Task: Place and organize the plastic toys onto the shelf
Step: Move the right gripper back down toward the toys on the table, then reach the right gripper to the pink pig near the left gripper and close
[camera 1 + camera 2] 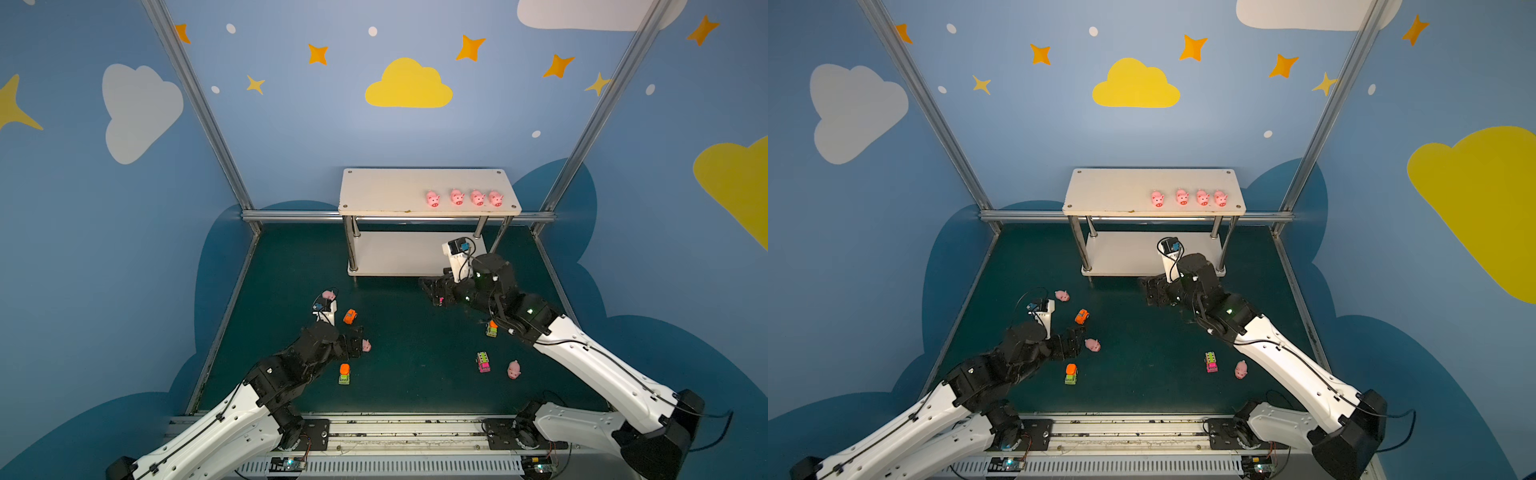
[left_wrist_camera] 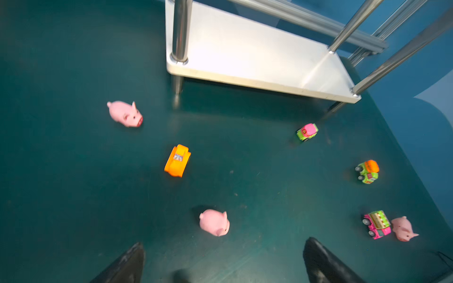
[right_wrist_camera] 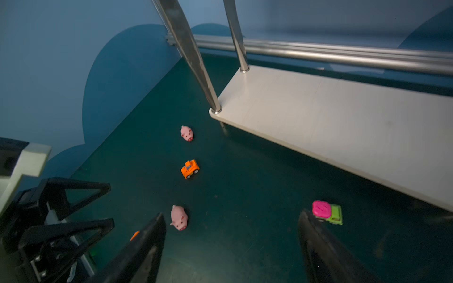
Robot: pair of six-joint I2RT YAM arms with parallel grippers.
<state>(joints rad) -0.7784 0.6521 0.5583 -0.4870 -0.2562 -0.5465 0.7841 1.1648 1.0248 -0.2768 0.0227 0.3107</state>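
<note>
Pigs, four, stand in a row on the shelf top board; other toys lie on the surface. My left end effector is open close to one pig. My right end effector is open too, with one finger just beside a wheeled magenta car: a nudge could roll it away.

Blue walls (yellow stars, clouds) and aluminium posts frame a dark green mat.

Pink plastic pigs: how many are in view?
7. Four pink plastic pigs line the cream-white two-tier shelf's top board. Three lie on the green mat: one before the left end effector, one farther back, one front right. Arms might hide more.
</note>
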